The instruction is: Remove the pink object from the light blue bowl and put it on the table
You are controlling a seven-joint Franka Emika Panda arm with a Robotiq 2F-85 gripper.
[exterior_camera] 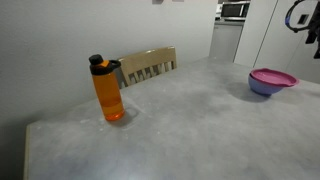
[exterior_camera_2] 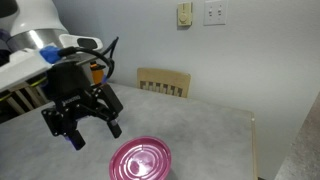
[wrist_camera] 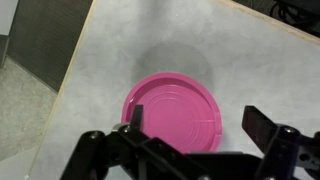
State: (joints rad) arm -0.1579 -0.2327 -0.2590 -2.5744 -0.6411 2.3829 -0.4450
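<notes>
The pink object (exterior_camera: 273,77) is a shallow magenta dish resting on top of the light blue bowl (exterior_camera: 262,90) at the far right of the grey table (exterior_camera: 190,130). In an exterior view the dish (exterior_camera_2: 140,160) lies below and to the right of my gripper (exterior_camera_2: 95,135), which hangs open above the table (exterior_camera_2: 215,130). In the wrist view the dish (wrist_camera: 165,105) fills the middle and hides the bowl. My gripper (wrist_camera: 197,125) is open and empty above it, with one finger over the dish's left rim and the other off to its right.
An orange bottle (exterior_camera: 108,92) with a black cap stands on the table's left part. A wooden chair (exterior_camera: 148,65) is pushed in at the far edge; it also shows in an exterior view (exterior_camera_2: 163,82). The table edge (wrist_camera: 75,70) drops to the floor close to the dish's left.
</notes>
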